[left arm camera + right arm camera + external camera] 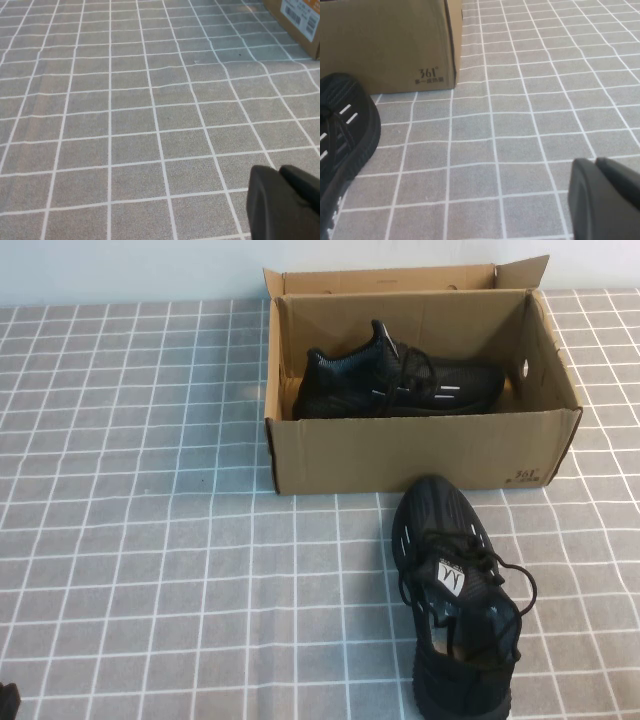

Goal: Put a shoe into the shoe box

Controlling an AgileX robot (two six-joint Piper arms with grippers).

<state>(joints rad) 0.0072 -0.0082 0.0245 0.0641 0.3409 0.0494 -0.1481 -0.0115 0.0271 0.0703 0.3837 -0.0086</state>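
A knit-mesh shoe lay just before the corrugated box. Left gripper and right gripper were closed, empty.

Black mesh shoe upright outside, toe near open brown shoe box, flaps up
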